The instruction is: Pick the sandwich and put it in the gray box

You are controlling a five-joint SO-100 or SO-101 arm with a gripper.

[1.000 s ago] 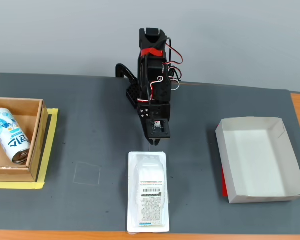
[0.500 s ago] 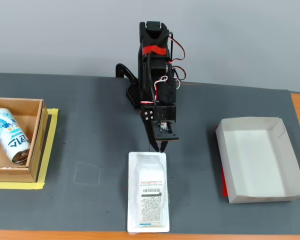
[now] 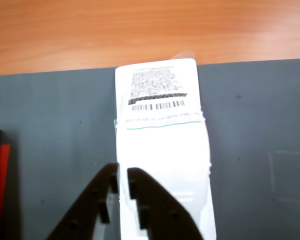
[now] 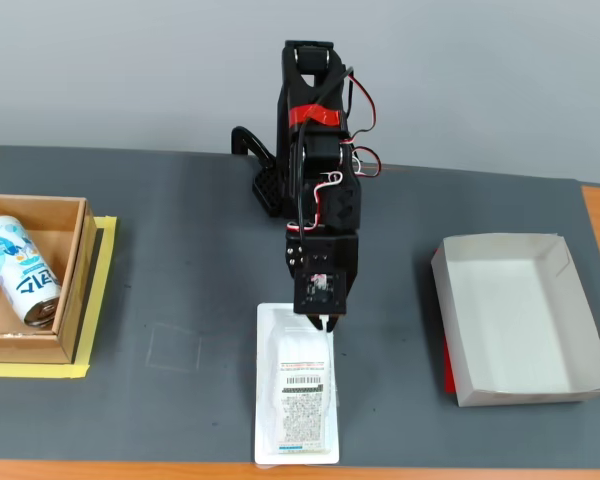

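One dark gray mat (image 4: 180, 250), wood edges.

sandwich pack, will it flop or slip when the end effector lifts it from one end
The sandwich is probably light, but held by one end it may droop: it is long and flat, with the end effector over its far end. The glossy white wrap looks smooth, so it could slip. Flat on the mat, it shouldn't roll.

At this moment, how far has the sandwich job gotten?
Done: the arm has reached out, so the gripper sits over the far end of the sandwich. In hand: nothing yet; in the wrist view its fingers are nearly closed at the pack's left edge, and the pack lies flat on the mat. Left: grasp, lift, carry to the gray box, which is empty.
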